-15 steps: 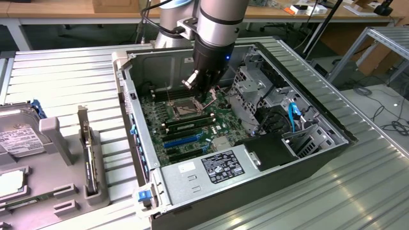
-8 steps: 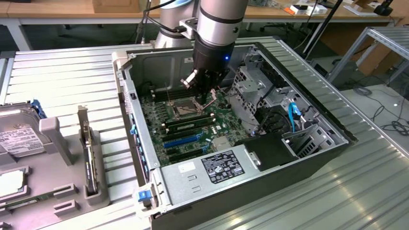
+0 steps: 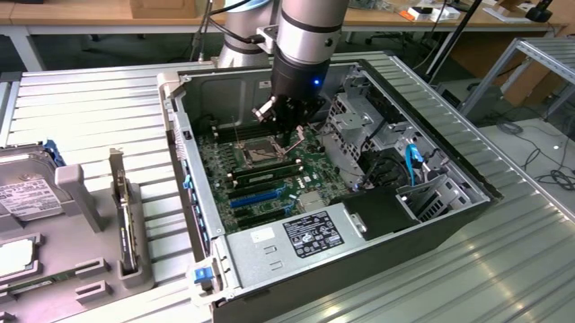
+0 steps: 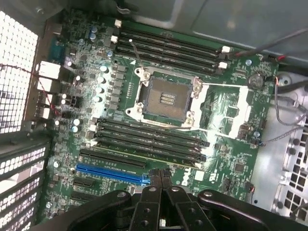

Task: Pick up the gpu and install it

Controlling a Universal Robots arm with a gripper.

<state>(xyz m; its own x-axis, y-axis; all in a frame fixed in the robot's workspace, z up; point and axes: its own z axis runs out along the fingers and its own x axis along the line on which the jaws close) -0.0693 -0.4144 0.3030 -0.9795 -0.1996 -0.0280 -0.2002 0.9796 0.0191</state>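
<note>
Gripper (image 4: 161,180) pinched shut on nothing above the motherboard (image 4: 226,159), gpu still standing in its holder on the tray at left in the exterior view; install not done yet.

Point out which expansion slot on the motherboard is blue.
The blue slot is the long one lying just beside the shut gripper fingertips in the wrist view. The slots around it are black, including the long one next to it.
</note>
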